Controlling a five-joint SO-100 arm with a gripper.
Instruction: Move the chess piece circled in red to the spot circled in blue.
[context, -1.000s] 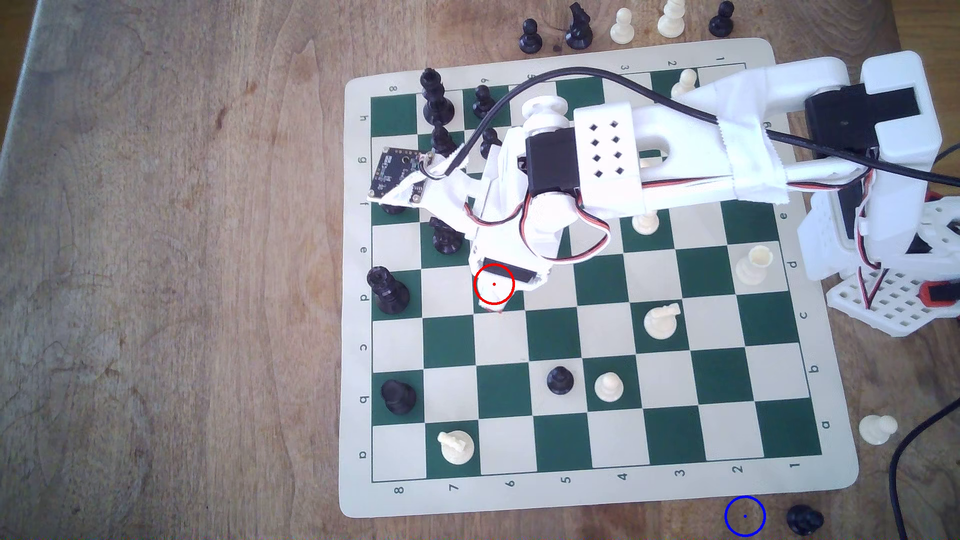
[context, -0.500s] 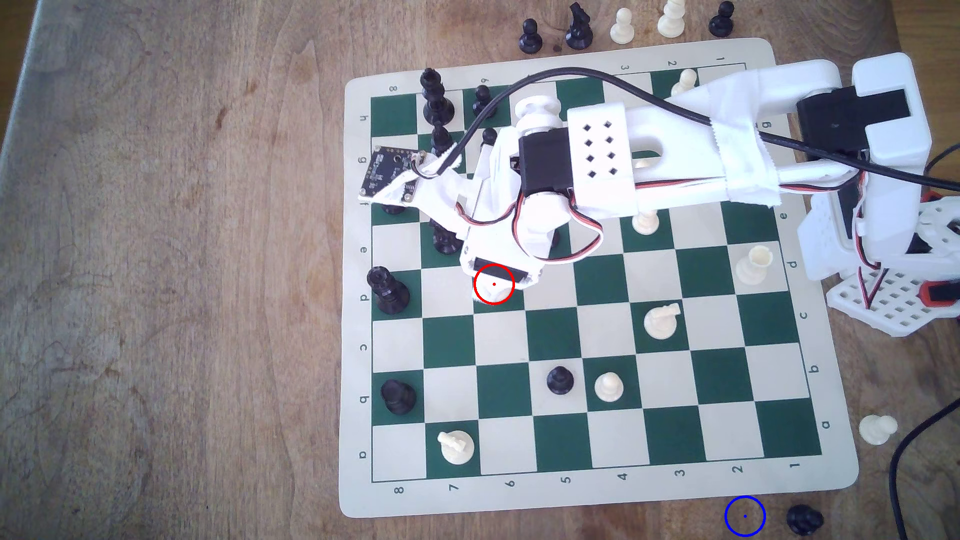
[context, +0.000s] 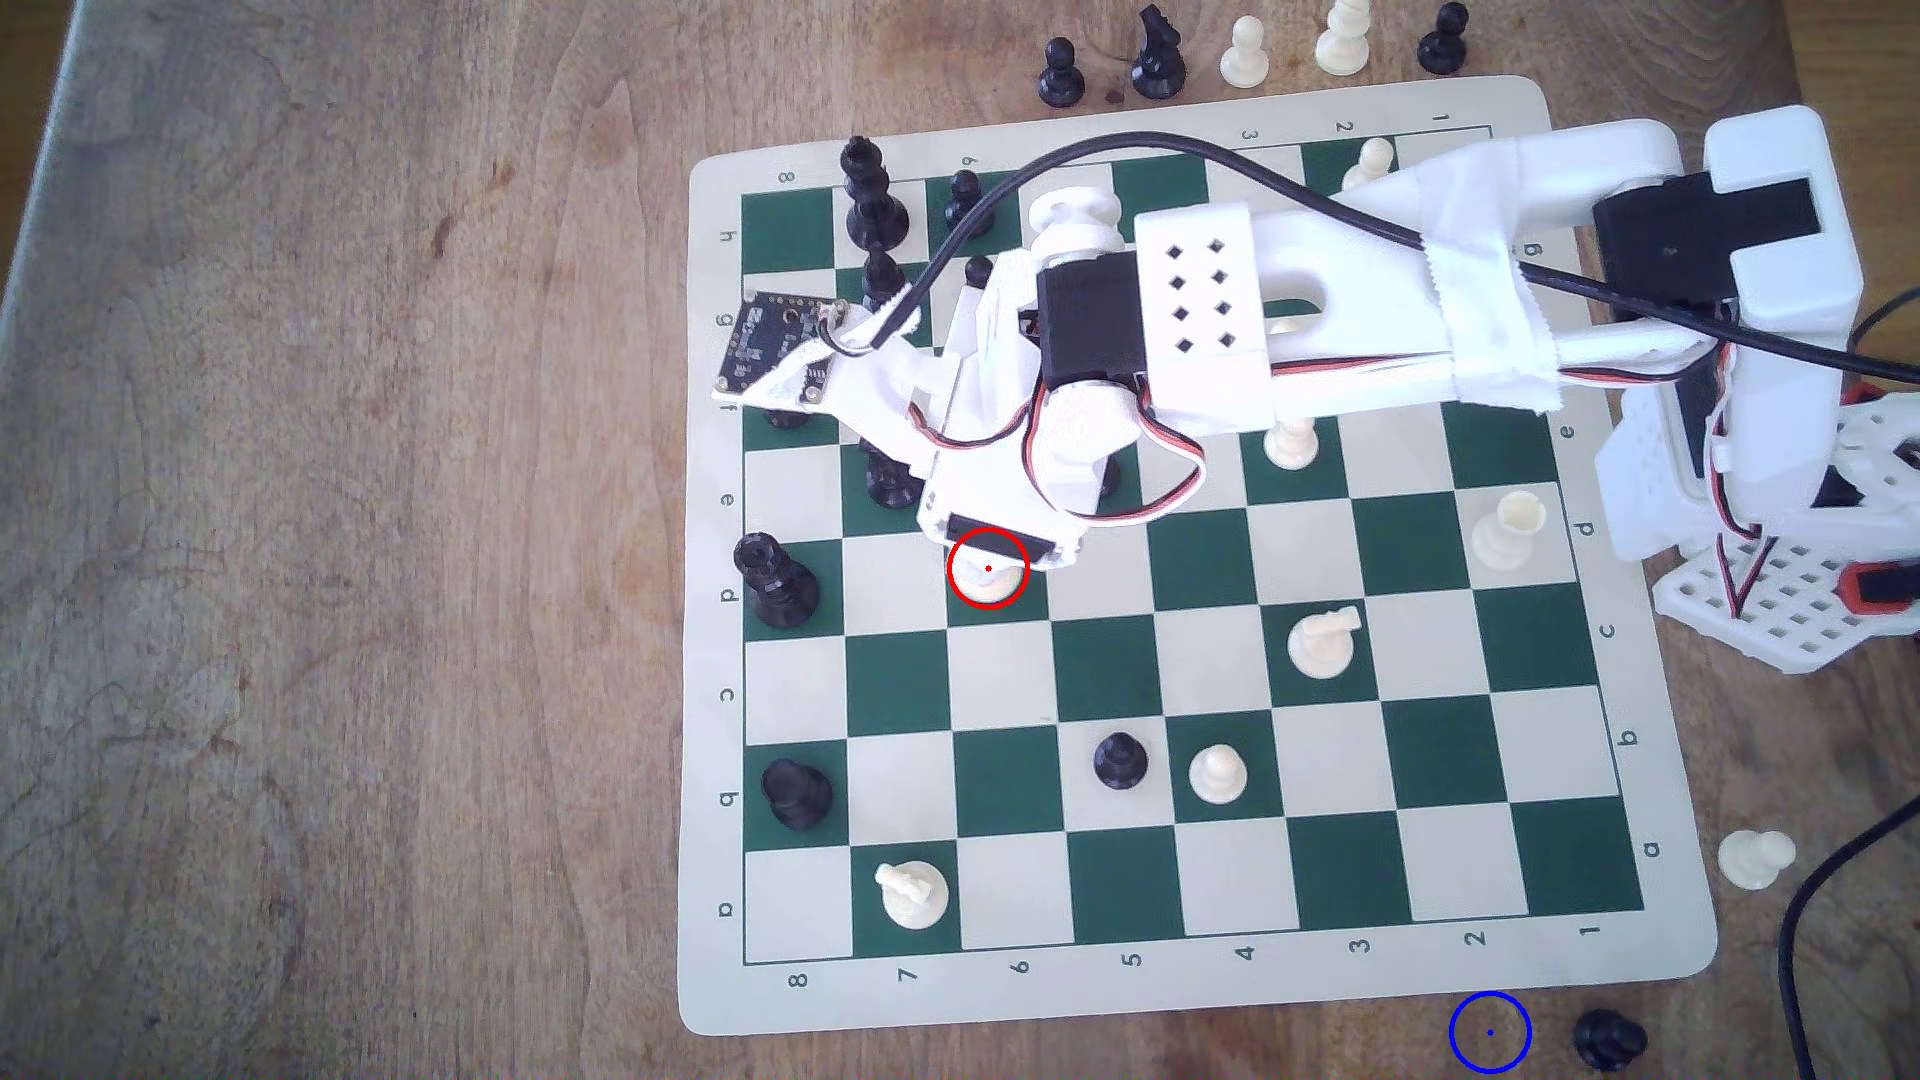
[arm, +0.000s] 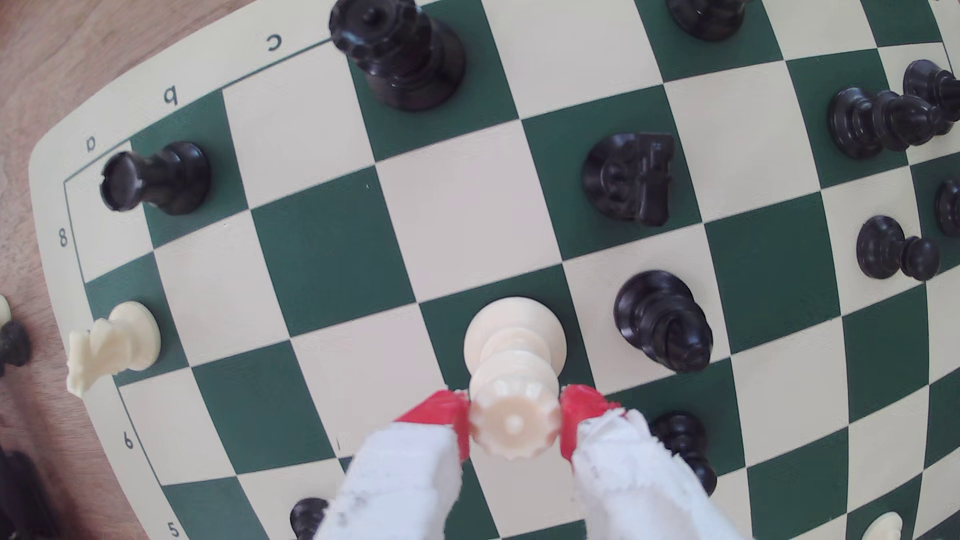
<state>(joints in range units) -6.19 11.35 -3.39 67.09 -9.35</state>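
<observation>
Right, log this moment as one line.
phase: grasp | hand: red tips shut on white piece crown | piece: upright on green square | blue ring: bare, off board

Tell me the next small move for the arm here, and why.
Probably a straight lift. In the wrist view the gripper has its red fingertips pressed on either side of the crown of the cream-white plastic chess piece, whose base seems still on its green square. Black pieces stand close by, and the blue-ringed spot of bare wood tabletop lies off the board.

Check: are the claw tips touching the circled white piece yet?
Touching. In the wrist view, both red tips press against the crown of the white piece, one on each side, no gap showing.
</observation>
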